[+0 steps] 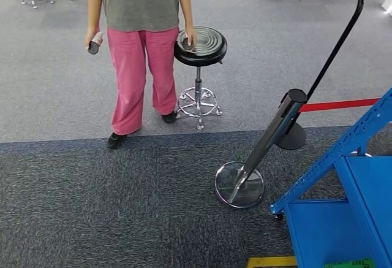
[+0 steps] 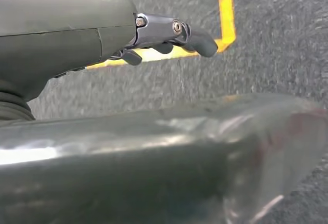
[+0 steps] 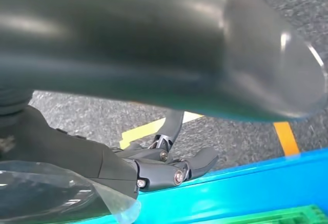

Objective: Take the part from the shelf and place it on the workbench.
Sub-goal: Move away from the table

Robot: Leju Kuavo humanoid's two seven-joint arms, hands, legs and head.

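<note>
The left hand hangs over grey carpet beside yellow floor tape; its fingers lie stretched out, loosely apart, holding and touching nothing. The right hand hangs just beside the blue shelf, its fingers likewise extended and slightly spread, with nothing in them. A green bin sits in the shelf below that hand; whether it carries the part cannot be told. On the far left a person in pink trousers stands with one hand resting on a black stool. A tilted barrier post with a red belt stands between stool and shelf.
</note>
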